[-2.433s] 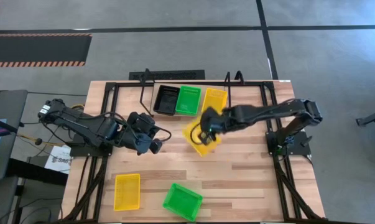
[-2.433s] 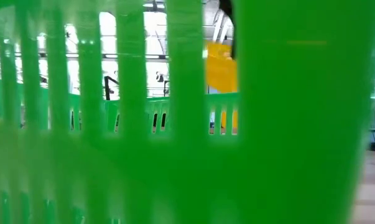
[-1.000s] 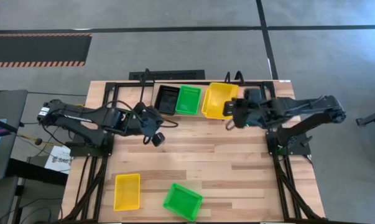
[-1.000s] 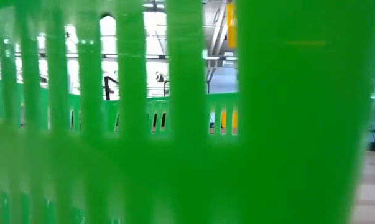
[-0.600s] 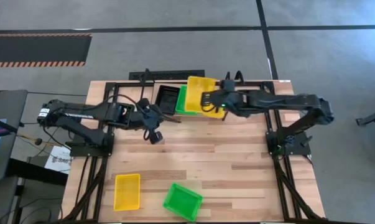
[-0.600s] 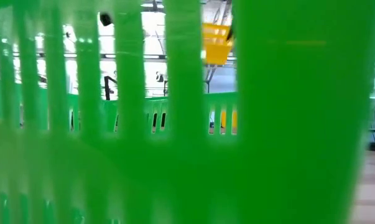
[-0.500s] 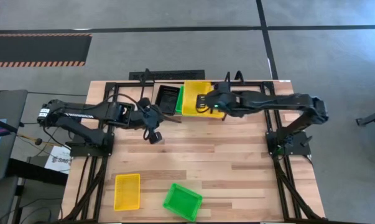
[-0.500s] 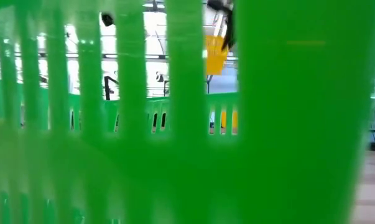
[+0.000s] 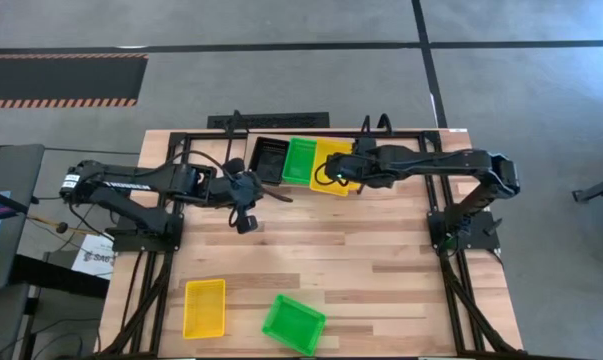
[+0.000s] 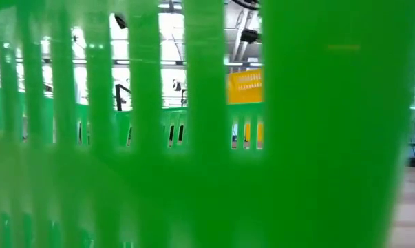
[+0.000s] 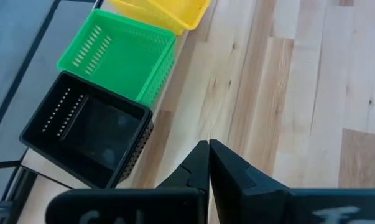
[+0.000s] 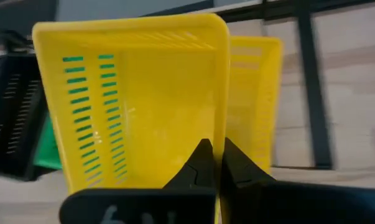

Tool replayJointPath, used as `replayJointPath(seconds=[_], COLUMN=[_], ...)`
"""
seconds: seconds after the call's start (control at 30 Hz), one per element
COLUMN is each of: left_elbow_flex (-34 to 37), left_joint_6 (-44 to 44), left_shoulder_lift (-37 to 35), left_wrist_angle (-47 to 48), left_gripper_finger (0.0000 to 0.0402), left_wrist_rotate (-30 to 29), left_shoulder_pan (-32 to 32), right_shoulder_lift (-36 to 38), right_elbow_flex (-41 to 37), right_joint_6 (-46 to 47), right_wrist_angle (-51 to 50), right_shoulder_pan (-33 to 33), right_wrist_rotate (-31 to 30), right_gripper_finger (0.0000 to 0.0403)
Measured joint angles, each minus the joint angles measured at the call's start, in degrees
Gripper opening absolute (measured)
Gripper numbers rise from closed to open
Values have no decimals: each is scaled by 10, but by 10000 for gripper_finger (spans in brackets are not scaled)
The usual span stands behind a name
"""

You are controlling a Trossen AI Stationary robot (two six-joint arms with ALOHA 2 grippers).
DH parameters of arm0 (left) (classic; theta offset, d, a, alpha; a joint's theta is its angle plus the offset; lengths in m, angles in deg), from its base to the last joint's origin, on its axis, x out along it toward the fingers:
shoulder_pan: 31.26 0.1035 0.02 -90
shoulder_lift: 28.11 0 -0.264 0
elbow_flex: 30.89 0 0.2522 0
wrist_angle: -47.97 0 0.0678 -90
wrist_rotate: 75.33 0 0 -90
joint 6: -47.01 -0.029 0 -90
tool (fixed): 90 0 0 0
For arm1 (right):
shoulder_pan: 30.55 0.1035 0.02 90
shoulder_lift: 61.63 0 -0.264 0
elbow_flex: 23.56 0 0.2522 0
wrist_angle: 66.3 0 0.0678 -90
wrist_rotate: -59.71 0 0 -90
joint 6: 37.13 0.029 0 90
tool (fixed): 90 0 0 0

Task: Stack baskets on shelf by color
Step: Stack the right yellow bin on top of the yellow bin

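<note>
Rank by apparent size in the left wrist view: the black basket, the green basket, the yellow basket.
1. Black basket and green basket: about alike; the black lies nearer the camera, so no firm order.
2. Yellow basket: smallest as seen, but cut off by the picture's edge.

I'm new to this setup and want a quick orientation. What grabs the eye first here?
The right gripper holds a yellow basket by its rim, jaws shut, over another yellow basket on the shelf. Beside them sit green and black baskets.
</note>
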Motion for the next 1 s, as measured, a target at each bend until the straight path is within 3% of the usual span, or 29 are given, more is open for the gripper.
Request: replayJointPath(seconds=[0.33, 0.7, 1.0], left_elbow_flex=[0, 0, 0], left_joint_6=[6, 32, 32], left_shoulder_lift=[0, 0, 0], left_wrist_angle=[-1, -2, -3], left_gripper_finger=[0, 0, 0], left_wrist_rotate=[0, 0, 0], left_shoulder_pan=[0, 0, 0], right_shoulder_lift=[0, 6, 5], right_elbow_flex=[0, 0, 0], right_joint_6=[-7, -74, -50], right_wrist_angle=[-56, 30, -41], right_shoulder_pan=[-24, -30, -47], right_wrist_rotate=[-18, -47, -81], right_gripper_finger=[3, 3, 3])
